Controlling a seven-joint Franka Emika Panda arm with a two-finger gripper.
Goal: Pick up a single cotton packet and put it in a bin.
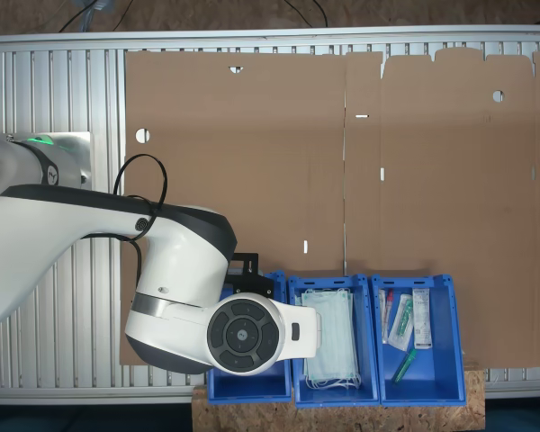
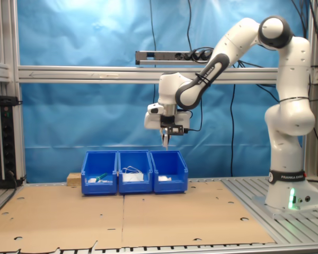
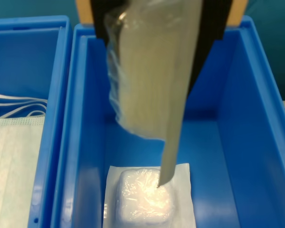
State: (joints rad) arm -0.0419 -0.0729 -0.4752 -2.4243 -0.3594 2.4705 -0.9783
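My gripper [image 2: 165,138] hangs just above the blue bin [image 2: 169,170] at the second exterior view's right end of the row, shut on a cotton packet [image 3: 152,71]. In the wrist view the held packet dangles edge-on between the dark fingers [image 3: 213,28], over the inside of the bin [image 3: 247,142]. On that bin's floor lies another white packet [image 3: 149,199], flat. In the first exterior view the arm's wrist covers most of this bin [image 1: 247,382].
The middle bin [image 1: 331,337] holds pale green face masks. The third bin [image 1: 414,337] holds syringes and slim packets. Brown cardboard [image 1: 342,162] covers the table in front of the bins. The robot base [image 2: 291,196] stands at the second exterior view's right.
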